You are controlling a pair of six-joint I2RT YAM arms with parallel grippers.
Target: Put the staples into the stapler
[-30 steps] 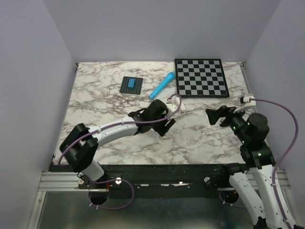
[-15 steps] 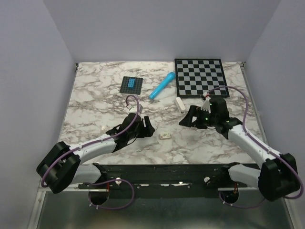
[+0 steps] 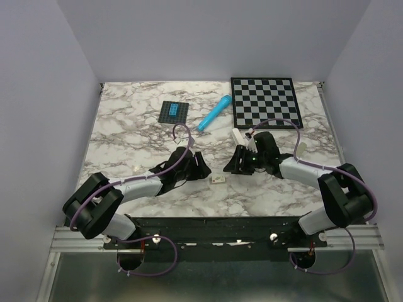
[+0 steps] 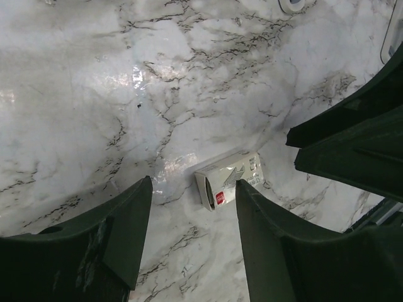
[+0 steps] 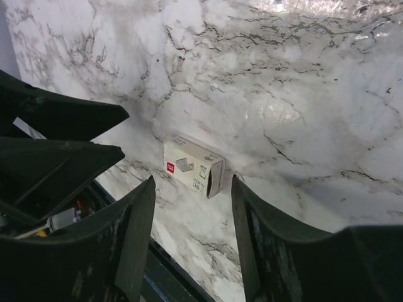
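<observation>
One pack of staples and one stapler are counted on the marble desk. One blue cylinder, one chequered board and one dark mat are also seen there. The staples are packed in a small white carton with a red label, laid flat near the middle of the desk's front half. The stapler is seen farther back, just beside the right wrist and near the board's front corner.

The jaws of the left gripper are spread wide and nothing is held. In the left wrist view the staples are framed between the tips, untouched. The jaws of the right gripper are likewise parted wide and empty, with the staples centred just beyond them.

Both arms are stretched low over the desk and angled inward. The two grippers are faced toward each other with the staples between them.
</observation>
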